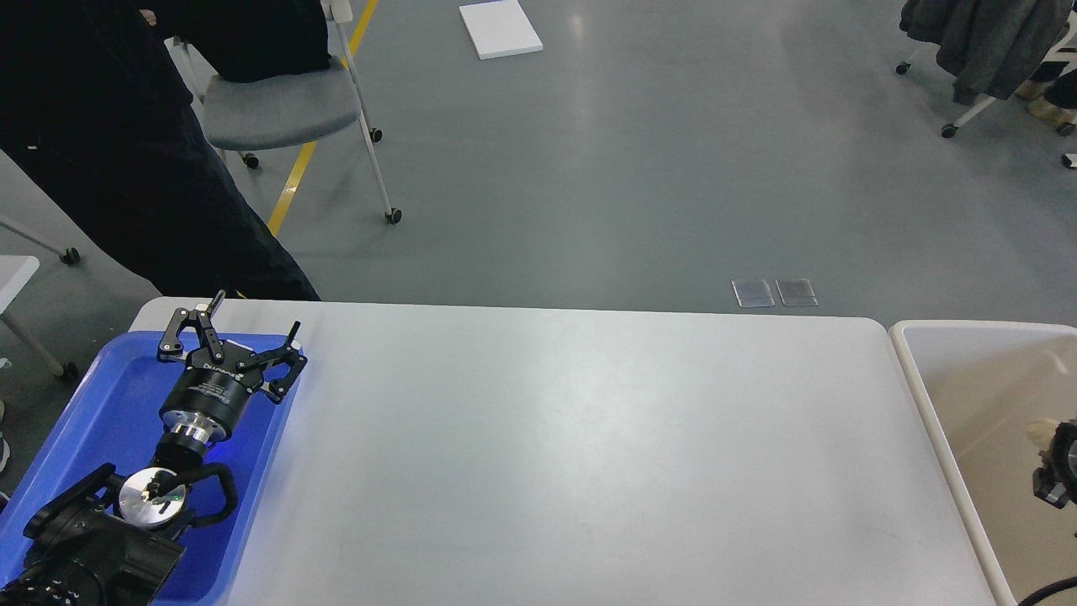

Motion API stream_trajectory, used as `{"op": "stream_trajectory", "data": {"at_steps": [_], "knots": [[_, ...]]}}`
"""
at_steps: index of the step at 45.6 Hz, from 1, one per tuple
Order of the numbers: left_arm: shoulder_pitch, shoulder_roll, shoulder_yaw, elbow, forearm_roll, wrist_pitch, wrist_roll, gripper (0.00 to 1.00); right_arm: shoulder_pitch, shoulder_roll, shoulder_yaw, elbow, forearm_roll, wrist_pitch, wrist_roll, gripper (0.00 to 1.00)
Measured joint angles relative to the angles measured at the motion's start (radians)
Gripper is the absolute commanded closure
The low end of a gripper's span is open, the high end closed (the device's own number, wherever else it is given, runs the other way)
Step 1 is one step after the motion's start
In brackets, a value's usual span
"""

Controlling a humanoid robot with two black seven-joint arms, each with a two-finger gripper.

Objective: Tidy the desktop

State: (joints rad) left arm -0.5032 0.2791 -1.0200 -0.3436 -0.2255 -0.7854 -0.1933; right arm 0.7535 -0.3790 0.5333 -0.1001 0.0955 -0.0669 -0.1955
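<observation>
— What fills your view?

— The grey floor [639,151] takes the most room, running behind everything. In front of it you have the desktop [580,454], a pale white-grey top with rounded corners, spanning the middle from the near edge up to about halfway.

— And on either side of it?

— On your left, a blue tray [101,421] sits at the top's left edge. On your right, a beige bin [968,404] stands just beside the top's right edge.

— Your arms?

— Your left gripper [248,328] hangs over the far end of the tray, its two fingers spread wide apart with nothing between them. Your right gripper [1058,475] shows only as a small dark part at the right edge, over the bin; you cannot tell how its fingers stand.

— Anything beyond the table?

— A grey-seated chair [278,109] on castors far left, a white board [500,29] lying on the floor, and two small clear plates [774,292] on the floor just past the far edge.
</observation>
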Motion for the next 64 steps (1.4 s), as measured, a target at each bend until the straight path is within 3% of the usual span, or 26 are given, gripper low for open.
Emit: {"op": "stream_trajectory", "data": {"at_steps": [35,64], "knots": [[0.000,-0.001,0.001,0.000,0.000,0.000,0.000,0.00,-0.003,0.006,-0.098,0.032,0.049,0.028,0.002,0.00],[0.000,-0.001,0.001,0.000,0.000,0.000,0.000,0.00,0.088,0.023,0.101,0.427,0.054,0.154,0.011,0.00]]}}
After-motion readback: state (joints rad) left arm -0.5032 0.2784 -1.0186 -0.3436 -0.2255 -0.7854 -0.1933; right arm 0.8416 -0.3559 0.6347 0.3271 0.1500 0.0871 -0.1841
